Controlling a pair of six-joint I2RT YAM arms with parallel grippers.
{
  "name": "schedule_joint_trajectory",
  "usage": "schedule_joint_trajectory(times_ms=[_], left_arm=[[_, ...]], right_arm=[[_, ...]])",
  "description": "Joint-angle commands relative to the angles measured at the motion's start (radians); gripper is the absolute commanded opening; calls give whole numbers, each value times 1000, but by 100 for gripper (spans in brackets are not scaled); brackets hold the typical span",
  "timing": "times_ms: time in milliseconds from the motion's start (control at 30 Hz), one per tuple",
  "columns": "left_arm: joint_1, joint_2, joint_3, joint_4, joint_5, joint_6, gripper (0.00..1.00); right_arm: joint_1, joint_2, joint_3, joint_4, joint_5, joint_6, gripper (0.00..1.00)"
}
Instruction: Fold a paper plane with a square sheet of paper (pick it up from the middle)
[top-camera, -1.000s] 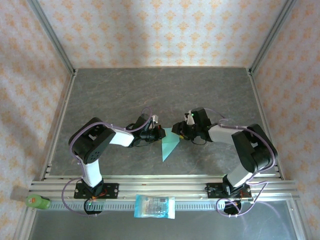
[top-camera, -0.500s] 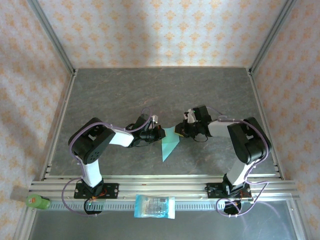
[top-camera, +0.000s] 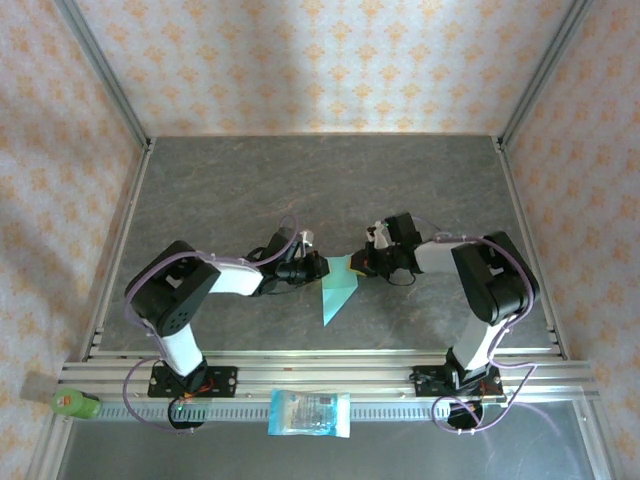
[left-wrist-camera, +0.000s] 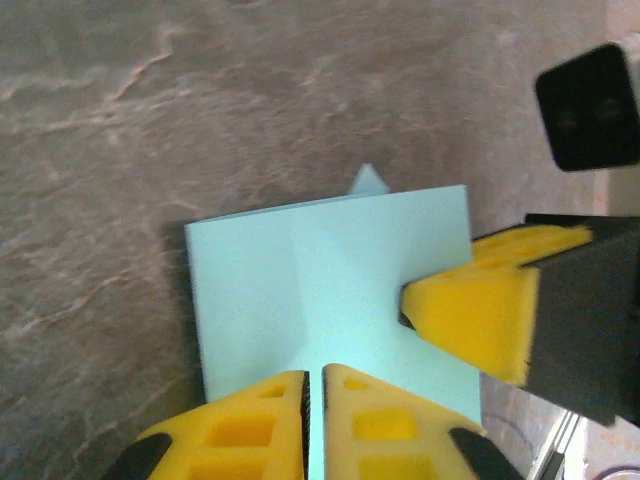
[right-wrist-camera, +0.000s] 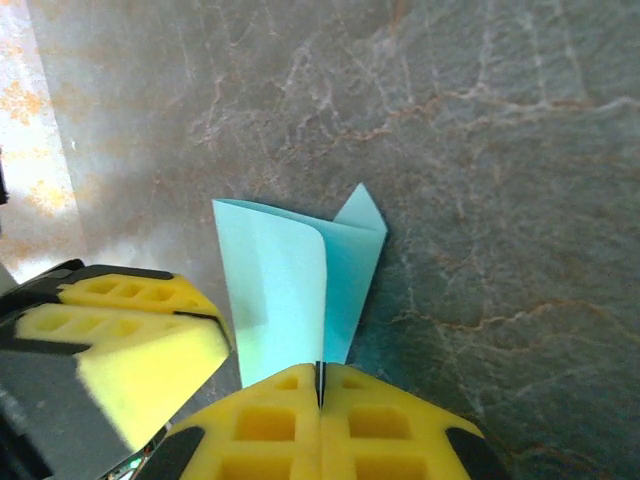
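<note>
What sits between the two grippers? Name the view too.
The folded teal paper, pinched by the right gripper and reaching to the left gripper; nothing else. The top view shows it.

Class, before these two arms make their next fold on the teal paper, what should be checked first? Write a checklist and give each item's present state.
1. Right gripper clamped on the sheet of paper: ok, jaws shut on its edge.
2. Left gripper clamped on the paper: cannot tell; a thin slit shows between its jaws, with paper in it.
3. Grippers on opposite sides of the paper: ok, they face each other across its far end.
4. Paper untorn: ok, though one folded layer curls up.
5. Printed packet away from the fold: ok, it lies on the near rail between the arm bases.
</note>
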Motion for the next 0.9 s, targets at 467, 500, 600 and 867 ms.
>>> schedule_joint_trajectory(times_ms=[467,500,600,867], left_arm=[[-192,-315,-46,-152,-342,324,48],[-217,-317,-43,-165,-373,342,49],[-307,-297,-18,-217,-476,428,51],[-460,-156,80,-357,-725,522,51]], right_arm=[[-4,-215,-234,361,231,496,0],[-5,-219,-234,361,234,500,0],[-5,-225,-244,372,240,523,0],[-4,-231,-248,373,243,538,0]])
